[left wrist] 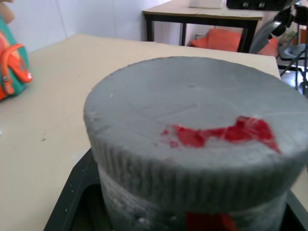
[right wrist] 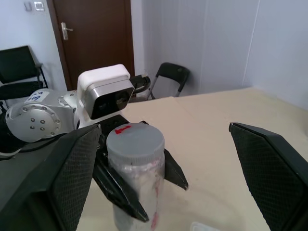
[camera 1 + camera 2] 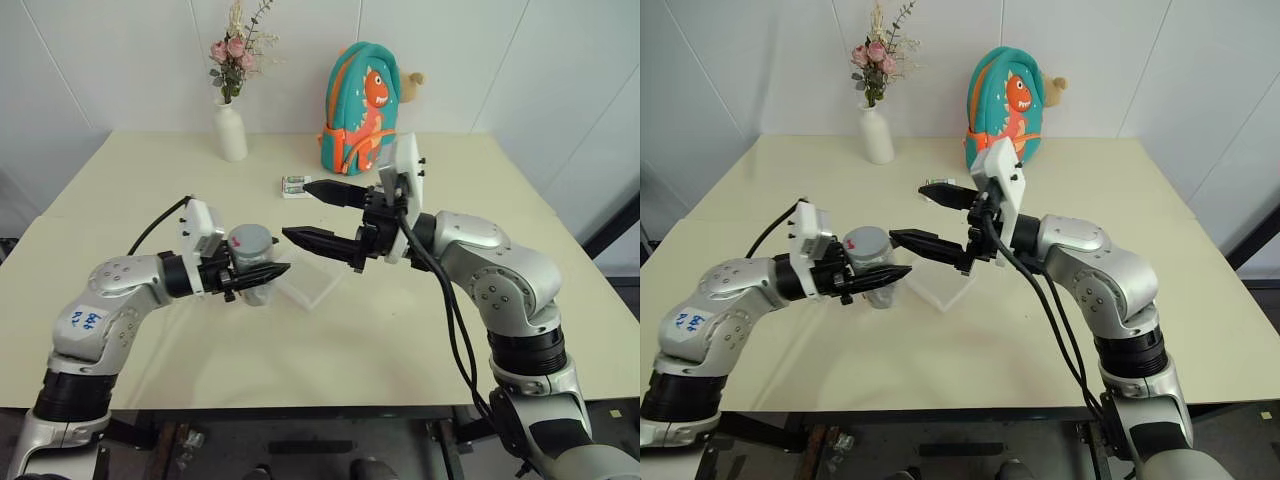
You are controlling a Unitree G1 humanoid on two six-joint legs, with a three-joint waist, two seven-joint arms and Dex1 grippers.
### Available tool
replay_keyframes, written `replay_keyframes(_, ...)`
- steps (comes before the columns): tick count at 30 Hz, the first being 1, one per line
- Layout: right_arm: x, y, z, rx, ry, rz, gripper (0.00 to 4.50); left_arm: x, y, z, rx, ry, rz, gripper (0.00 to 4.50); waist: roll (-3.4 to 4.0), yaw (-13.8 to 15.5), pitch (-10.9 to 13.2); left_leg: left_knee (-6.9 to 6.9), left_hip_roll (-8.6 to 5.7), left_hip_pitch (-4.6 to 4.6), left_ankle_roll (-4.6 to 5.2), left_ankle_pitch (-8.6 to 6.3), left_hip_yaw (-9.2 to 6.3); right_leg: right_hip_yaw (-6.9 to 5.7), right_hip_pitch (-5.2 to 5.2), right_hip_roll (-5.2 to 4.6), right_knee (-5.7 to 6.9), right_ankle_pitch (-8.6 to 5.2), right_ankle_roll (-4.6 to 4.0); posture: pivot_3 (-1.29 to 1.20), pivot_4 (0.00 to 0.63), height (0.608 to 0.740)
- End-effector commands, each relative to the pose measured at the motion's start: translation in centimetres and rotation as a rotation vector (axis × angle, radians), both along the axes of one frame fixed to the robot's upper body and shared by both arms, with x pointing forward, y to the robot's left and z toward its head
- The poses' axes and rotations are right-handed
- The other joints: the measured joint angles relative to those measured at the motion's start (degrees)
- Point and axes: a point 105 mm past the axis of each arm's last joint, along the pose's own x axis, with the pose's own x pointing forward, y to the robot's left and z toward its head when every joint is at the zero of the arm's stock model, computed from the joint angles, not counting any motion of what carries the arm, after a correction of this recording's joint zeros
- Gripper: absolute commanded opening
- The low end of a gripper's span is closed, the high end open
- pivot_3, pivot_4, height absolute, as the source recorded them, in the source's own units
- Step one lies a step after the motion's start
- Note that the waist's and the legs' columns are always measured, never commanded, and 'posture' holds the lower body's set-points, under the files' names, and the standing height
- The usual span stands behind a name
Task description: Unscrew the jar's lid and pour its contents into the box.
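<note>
Left eye view, jar: the jar (image 3: 252, 262) stands upright in the air above the cream surface (image 3: 150, 200), gripped round its body.
Lid: the lid (image 3: 250, 241) is on top of the jar, with a small red mark at its near-left edge; in the left wrist view the lid (image 1: 192, 125) shows a ribbed rim and a red smear across its flat top.
Left claw: the left claw (image 3: 252, 276) is clamped tight on the jar, its black fingers on either side of the body and pointing towards the other arm.
Right claw: the right claw (image 3: 300, 212) is spread wide and has hold of nothing; its lower fingertip is near the lid, apart from it as far as I can tell.
Box: the box (image 3: 309, 283) lies flat on the surface just beside the jar, under the right claw.
Contents: hidden inside the jar, cannot tell.
Background: a white vase of flowers (image 3: 231, 126), a teal dinosaur backpack (image 3: 363, 108) and a small packet (image 3: 295, 185) sit towards the far edge.
</note>
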Motion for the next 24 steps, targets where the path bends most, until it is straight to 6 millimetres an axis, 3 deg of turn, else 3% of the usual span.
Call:
replay_keyframes(1, -0.7, 0.8, 0.5, 0.003, -0.012, 0.029, 4.50, 0.0, -0.8, 0.5, 0.020, -0.034, -0.042, 2.26, 0.00, -0.2, 0.0, -0.02, 0.00, -0.06, 0.01, 0.00, 0.00, 0.00, -0.09, 0.01, 0.03, -0.01, 0.00, 0.00, 0.150, 0.740)
replay_keyframes(8, -1.0, 1.6, -0.6, -0.032, 0.006, 0.037, 4.50, 0.3, -1.5, 0.7, 0.004, -0.047, -0.053, 2.26, 0.00, -0.1, 0.0, 0.24, 0.00, -0.77, -0.01, 0.01, 0.00, 0.02, -0.92, 0.01, 0.48, -0.04, 0.03, 0.00, 0.150, 0.740)
replay_keyframes(24, -0.1, 1.8, -1.6, -0.014, 0.019, 0.000, 4.50, 0.0, -2.7, 1.3, -0.053, -0.044, -0.072, 2.26, 0.00, 0.0, 0.0, 0.37, -0.01, -0.76, -0.01, 0.06, -0.05, 0.01, -0.90, 0.03, 0.64, -0.03, 0.05, 0.00, 0.150, 0.740)
